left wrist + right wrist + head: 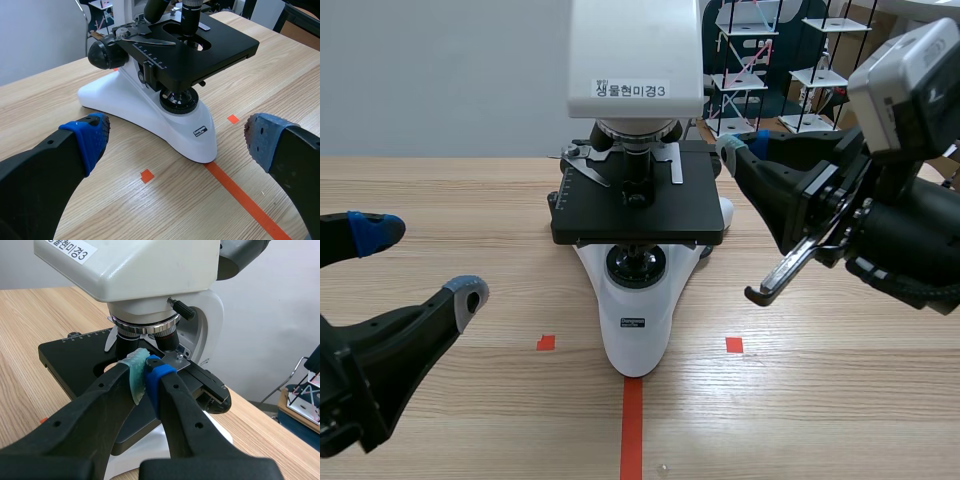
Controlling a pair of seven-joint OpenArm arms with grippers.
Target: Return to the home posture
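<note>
A white and black microscope (638, 170), upright in the middle of the wooden table (840, 400), with its white foot at the far end of the red tape line (632, 430).

Up on its right side, the right gripper (745, 150), shut tight. Green pad and blue pad pressed together, with nothing between them. Tips just beside the back right corner of the flat black stage (650, 215). Hard to tell if touching it. From that arm's own camera, tips (146, 372) out ahead over the stage, under the big white head (145, 270).

Down low on the left, the left gripper (420, 265), wide open and holding nothing. From its own camera, white foot (165, 125) ahead of the two blue pads (92, 135), well apart from both.
</note>
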